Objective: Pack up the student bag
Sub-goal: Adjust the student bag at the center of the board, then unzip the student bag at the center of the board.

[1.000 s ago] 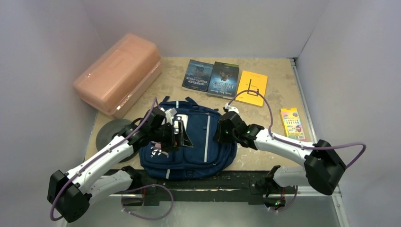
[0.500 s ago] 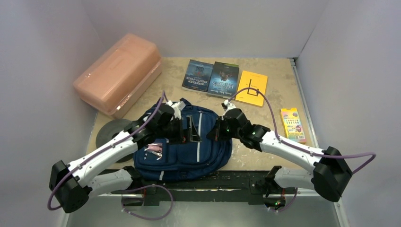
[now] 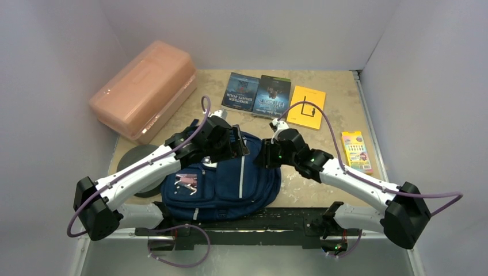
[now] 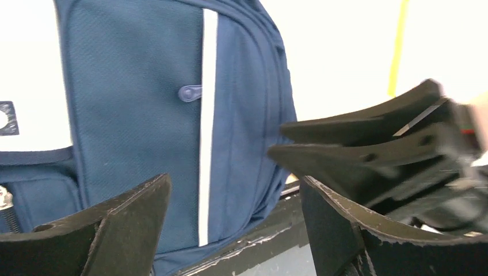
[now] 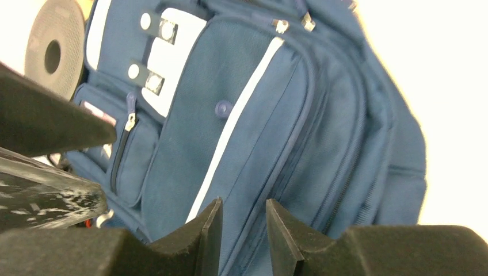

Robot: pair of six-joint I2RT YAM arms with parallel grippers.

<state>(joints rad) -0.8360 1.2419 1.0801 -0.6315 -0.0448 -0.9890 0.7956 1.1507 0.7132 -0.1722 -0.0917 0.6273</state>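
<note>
The navy student bag (image 3: 230, 184) lies front up near the table's front edge, with a white stripe, a white patch and zip pockets. My left gripper (image 3: 237, 141) hovers over its upper part, fingers wide apart and open with nothing between them (image 4: 235, 179); the bag's (image 4: 138, 86) stripe shows beyond. My right gripper (image 3: 260, 156) sits at the bag's upper right edge, facing the left one. Its fingers (image 5: 244, 201) stand a little apart, open, and only the bag's (image 5: 259, 115) fabric shows behind the gap. The right gripper's black fingers (image 4: 368, 144) show blurred in the left wrist view.
A salmon-pink plastic box (image 3: 144, 89) stands at the back left. Two dark books (image 3: 240, 92) (image 3: 273, 96) and a yellow book (image 3: 307, 107) lie at the back. A crayon box (image 3: 355, 149) lies right. A grey disc (image 3: 135, 164) sits left of the bag. A black bar (image 3: 253, 218) edges the front.
The left gripper has moved back and right, from the bag's middle to its top. The right gripper has edged back. The bag has shifted left.
</note>
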